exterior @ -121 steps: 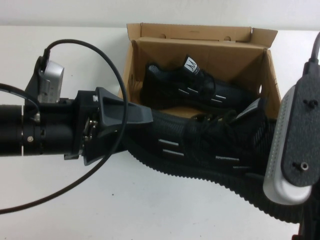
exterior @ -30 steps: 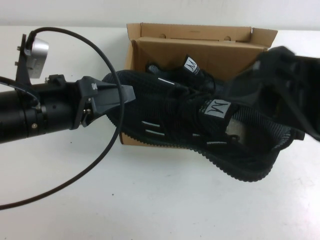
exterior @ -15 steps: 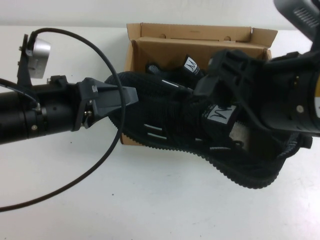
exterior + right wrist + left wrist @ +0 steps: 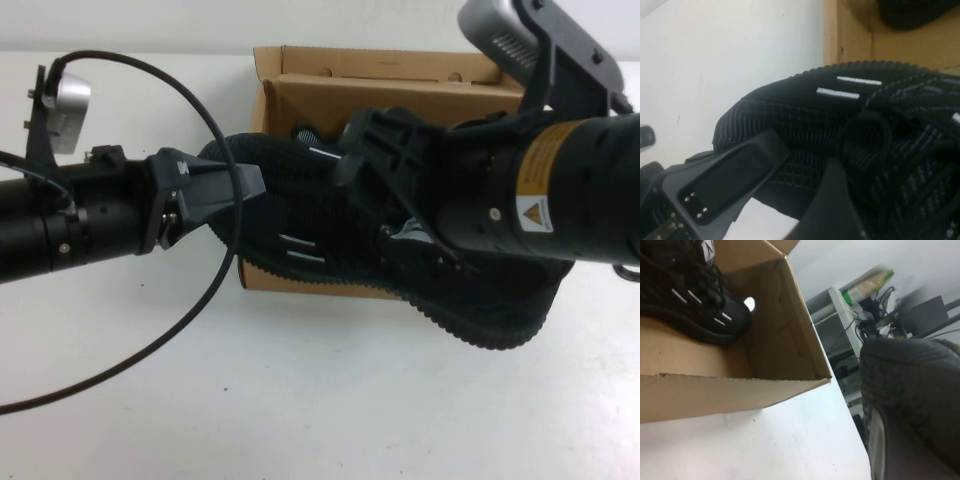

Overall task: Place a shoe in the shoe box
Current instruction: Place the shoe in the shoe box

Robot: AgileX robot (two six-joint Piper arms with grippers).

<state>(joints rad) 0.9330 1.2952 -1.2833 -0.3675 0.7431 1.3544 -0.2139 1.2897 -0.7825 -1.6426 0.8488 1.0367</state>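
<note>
Black shoe is held tilted above the shoe box front wall, toe clamped in the left gripper. Right gripper spread wide over the laces, not gripping. Second shoe inside the box.

The high view looks down at an angle from the robot's own side onto the white tabletop, taking in both arms and the brown corrugated cardboard shoe box. The left wrist view sits low beside that box, facing along its open side toward background shelving. The right wrist view is very near the black mesh sneaker with short white dashes — also central in the high view.
</note>
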